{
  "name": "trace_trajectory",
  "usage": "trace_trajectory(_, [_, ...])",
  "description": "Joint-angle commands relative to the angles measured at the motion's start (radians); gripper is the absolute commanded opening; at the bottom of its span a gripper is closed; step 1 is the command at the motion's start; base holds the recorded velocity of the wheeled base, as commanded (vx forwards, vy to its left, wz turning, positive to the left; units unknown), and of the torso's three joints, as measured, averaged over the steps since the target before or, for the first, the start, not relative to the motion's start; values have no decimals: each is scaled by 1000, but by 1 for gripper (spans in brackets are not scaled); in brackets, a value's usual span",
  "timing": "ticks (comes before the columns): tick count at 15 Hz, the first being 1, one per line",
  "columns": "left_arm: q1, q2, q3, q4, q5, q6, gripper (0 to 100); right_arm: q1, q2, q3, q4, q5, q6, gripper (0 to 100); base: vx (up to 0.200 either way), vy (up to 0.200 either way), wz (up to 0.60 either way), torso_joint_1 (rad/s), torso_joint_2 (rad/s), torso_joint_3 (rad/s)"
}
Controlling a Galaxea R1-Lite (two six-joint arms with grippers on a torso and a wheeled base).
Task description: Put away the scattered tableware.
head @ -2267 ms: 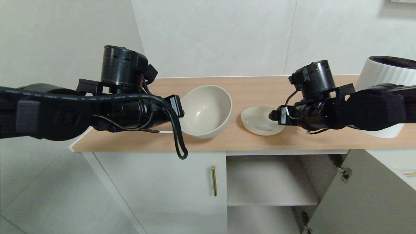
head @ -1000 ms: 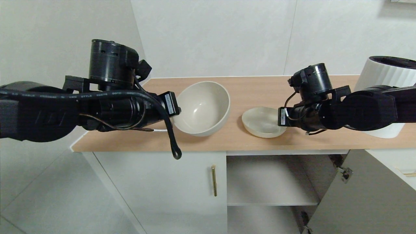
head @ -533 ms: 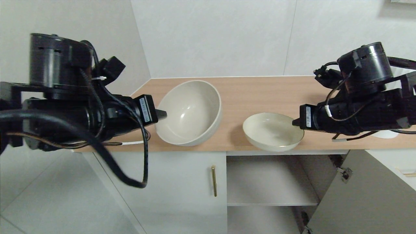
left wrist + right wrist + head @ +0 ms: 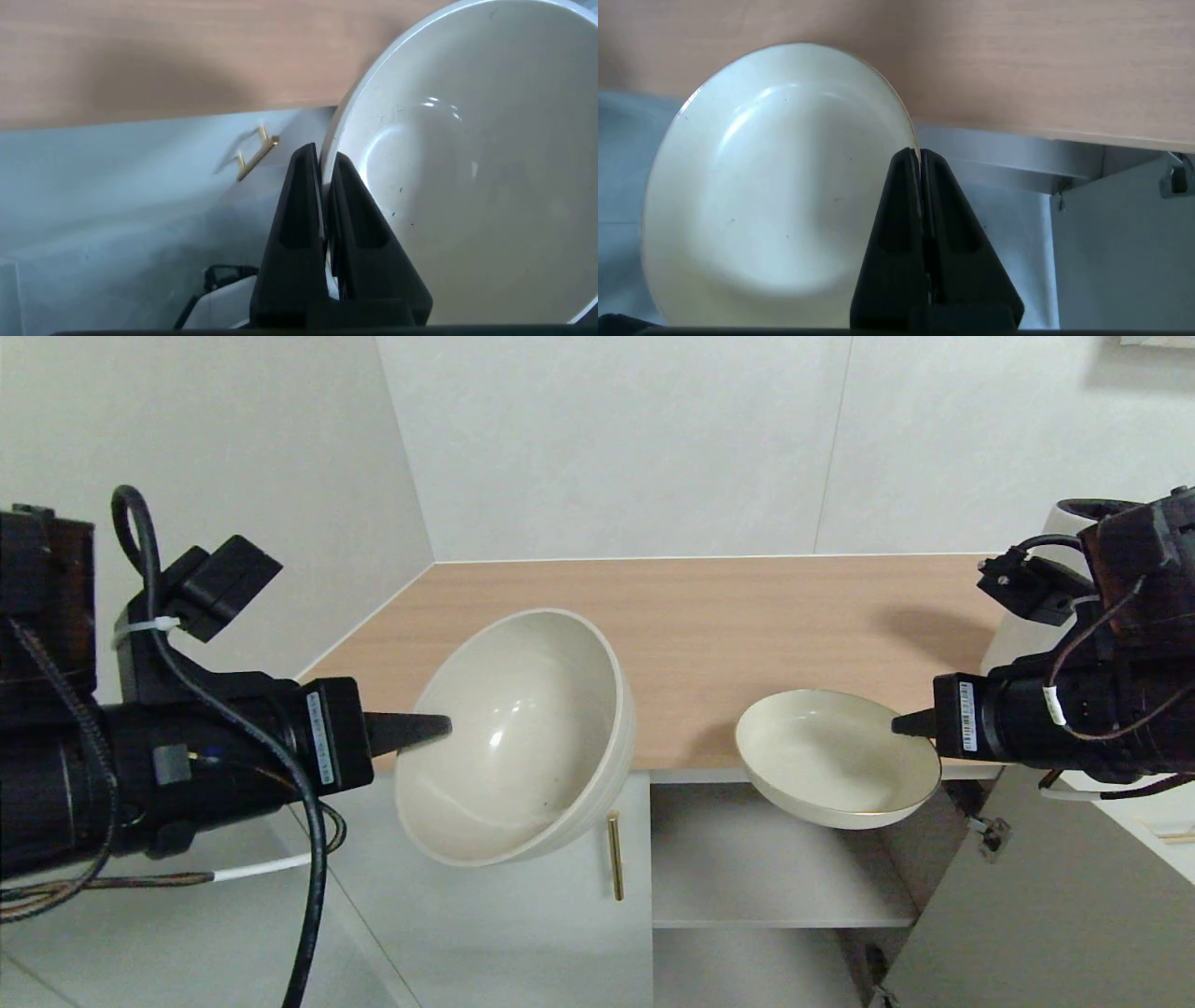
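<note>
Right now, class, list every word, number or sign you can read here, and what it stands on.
Nothing can be read.
Too small to read: left sticker on the left gripper.
Too small to read: right sticker on the right gripper.
No print on the large bowl, small bowl or cabinet door.

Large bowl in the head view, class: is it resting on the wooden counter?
No, the left claw grips the large bowl by its rim, holding it out past the counter's front edge.
</note>
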State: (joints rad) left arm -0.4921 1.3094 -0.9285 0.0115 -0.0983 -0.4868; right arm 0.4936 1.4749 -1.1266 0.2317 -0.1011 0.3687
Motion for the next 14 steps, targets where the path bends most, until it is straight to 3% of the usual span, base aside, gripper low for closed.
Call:
trace_trajectory(1, [-3, 53, 7, -1, 2, -1, 0, 2, -11, 11, -12, 0, -2, 0, 0, 0, 0, 0, 0, 0])
trace_trajectory(5, [-3, 73, 7, -1, 5, -1, 0, 2, -5, 21, -17, -2, -2, 0, -150, 0, 0, 5, 3, 1])
trace_trajectory(14, [-3, 97, 11, -4, 6, 16, 0, 0, 22, 21, -18, -3, -2, 0, 0, 0, 0, 0, 0, 0])
